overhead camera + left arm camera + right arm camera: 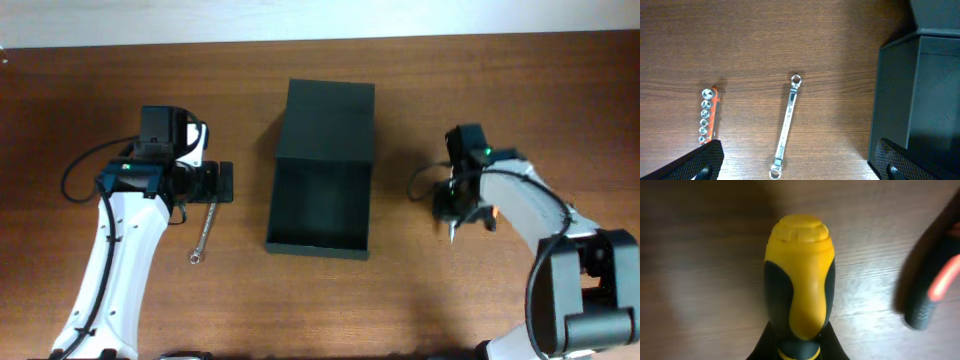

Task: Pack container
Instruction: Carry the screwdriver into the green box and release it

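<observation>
The container (320, 205) is a dark green-black box standing open at the table's middle, with its flap lid (328, 120) lying back behind it. Its wall also shows in the left wrist view (920, 100). My left gripper (215, 182) is open and empty (800, 167), hovering over a silver wrench (786, 126) that lies left of the box (205, 232). My right gripper (455, 210), right of the box, is shut (799, 347) on a yellow and black screwdriver handle (799, 275).
An orange rail of silver sockets (707, 116) lies left of the wrench. A blurred black and orange handle (935, 285) lies on the table beside the right gripper. The table is brown wood (420, 300).
</observation>
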